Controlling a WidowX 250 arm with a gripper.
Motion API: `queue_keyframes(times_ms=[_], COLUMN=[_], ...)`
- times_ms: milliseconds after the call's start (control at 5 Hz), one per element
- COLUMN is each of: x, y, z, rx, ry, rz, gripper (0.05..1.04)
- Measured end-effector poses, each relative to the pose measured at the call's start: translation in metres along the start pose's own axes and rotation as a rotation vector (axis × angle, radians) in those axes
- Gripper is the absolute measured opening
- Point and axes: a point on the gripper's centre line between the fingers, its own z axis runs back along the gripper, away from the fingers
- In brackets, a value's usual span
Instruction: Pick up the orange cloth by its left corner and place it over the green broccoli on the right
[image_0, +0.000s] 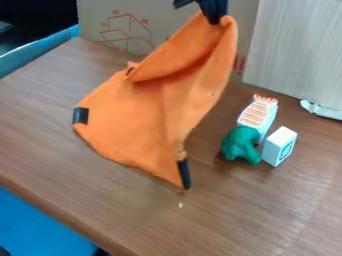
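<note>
brown tabletop (267, 220) lies beneath an orange cloth (150, 117), left of centre, draped in folds, its raised far end pinched by the gripper (214, 20). at right, a green toy (239, 144) sits beside a white block (279, 146).

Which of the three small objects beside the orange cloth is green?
The rounded, lumpy one, nearest the cloth; the ribbed piece and the boxy block beside it are mostly white.

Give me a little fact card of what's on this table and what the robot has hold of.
Held: orange cloth, pinched near its top
Holder: black gripper, at the top edge
Cloth details: dark patches at two corners
Right of cloth: green toy, white block, orange-striped white object
Surface: brown wooden table
Behind: cardboard
</note>
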Motion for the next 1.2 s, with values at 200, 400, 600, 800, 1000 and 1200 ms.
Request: queue_keyframes(times_ms=[200, 400, 600, 800, 1000, 1200], x=[0.005, 0.003, 0.001, -0.001, -0.005, -0.009], y=[-0.011, -0.021, -0.023, -0.016, -0.014, -0.016], z=[-0.014, -0.017, -0.026, -0.039, -0.044, -0.044], rx=[0.003, -0.02, -0.027, -0.015, -0.016, -0.036], ry=[0.027, 0.028, 0.027, 0.019, 0.033, 0.053], rz=[0.036, 0.036, 0.046, 0.046, 0.041, 0.035], gripper=[0.058, 0.085, 0.236, 0.501, 0.78, 0.993])
